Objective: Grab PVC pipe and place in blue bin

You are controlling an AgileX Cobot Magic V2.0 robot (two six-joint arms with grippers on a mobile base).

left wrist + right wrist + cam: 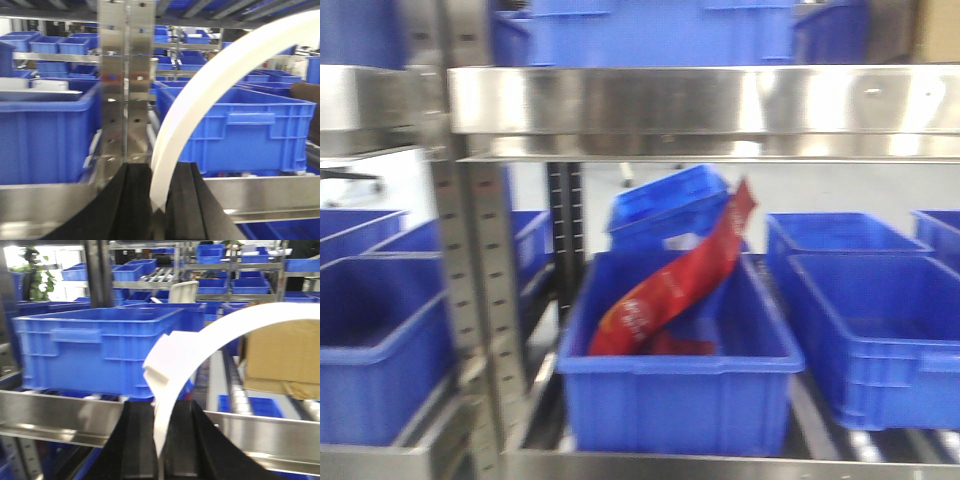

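A white curved PVC pipe arcs up and to the right from between the black jaws of my left gripper, which is shut on its lower end. In the right wrist view a white curved pipe with a stepped joint rises from my right gripper, also shut on it. I cannot tell whether both hold the same piece. A blue bin stands on the shelf behind the left gripper, and another blue bin behind the right one. Neither the grippers nor the pipe show in the front view.
In the front view a blue bin holds a red bag, with more blue bins to either side. A steel upright stands at the left and a steel shelf above. The left wrist faces an upright. A cardboard box sits at the right.
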